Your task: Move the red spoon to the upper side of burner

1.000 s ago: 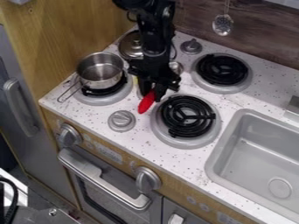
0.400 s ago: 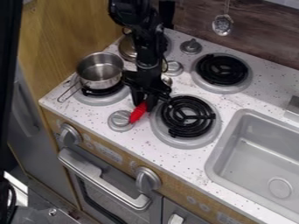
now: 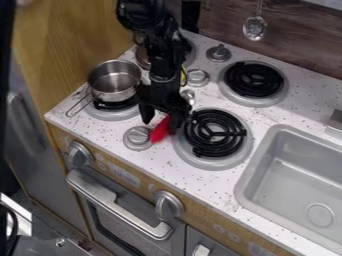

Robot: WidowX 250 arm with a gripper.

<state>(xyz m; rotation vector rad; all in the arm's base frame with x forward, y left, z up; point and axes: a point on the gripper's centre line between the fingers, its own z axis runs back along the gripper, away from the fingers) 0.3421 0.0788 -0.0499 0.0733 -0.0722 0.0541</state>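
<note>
the hand (image 3: 160, 126) hangs low at the left of the front burner (image 3: 214, 134), fingers (image 3: 145, 114) spread, the red spoon's handle (image 3: 161, 132) in the gap between them. that handle lies just left of the burner; what seems the spoon's metal bowl (image 3: 188, 94) is off the handle's upper right. the wide, low pose is probably for letting go there. since the earlier frames, the fingers have parted and the handle sits lower beside the burner.
</note>
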